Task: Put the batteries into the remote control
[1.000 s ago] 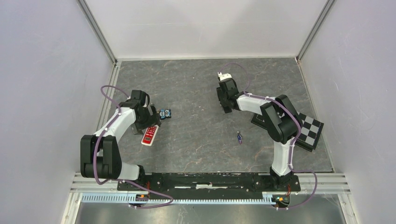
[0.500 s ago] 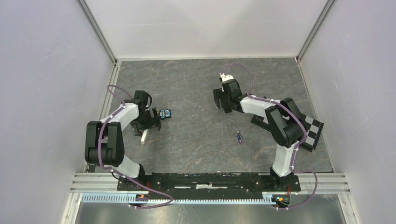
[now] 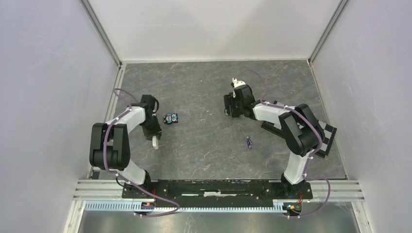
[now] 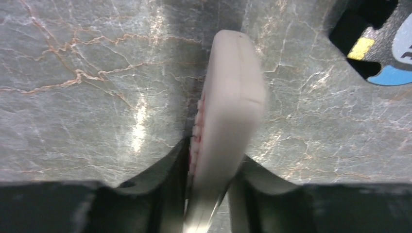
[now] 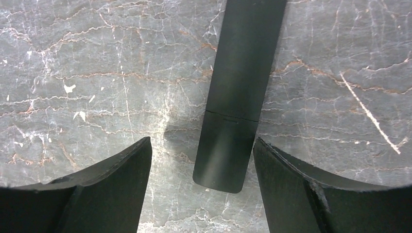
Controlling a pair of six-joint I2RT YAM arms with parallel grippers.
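The left gripper (image 4: 210, 167) is clamped narrowly on a slim cream-white plastic remote (image 4: 231, 92). It holds the remote on its long edge near one end, with a strip of red keys just showing along the side. The free end reaches out over the dark grey marbled table (image 3: 204, 87). The right gripper (image 5: 201, 148) hangs with its jaws spread wide on either side of a long matt-black plastic remote (image 5: 243, 63), which lies flat on the table and touches neither finger. It holds nothing.

The two tiny bluish-purple batteries (image 3: 249, 142) in plain view lie loose on the table between the two arms, nearer the right one and well apart from both remotes. No cell appears to be loaded yet (which remote is meant to take them cannot be told from here).

The main risk is on the left. A thin body pinched at one end could swing or slide out of the grip when pushed, and a tilted remote would not present its battery bay squarely. On the right, the black remote sits closer to one finger, so closing could shove it sideways before the grip sets. The batteries are round and light, and a glancing touch would probably send them rolling, perhaps toward the checkerboard card (image 3: 328, 133). The small black block with blue and yellow markings (image 3: 170, 118) lies near the left gripper and could be knocked.
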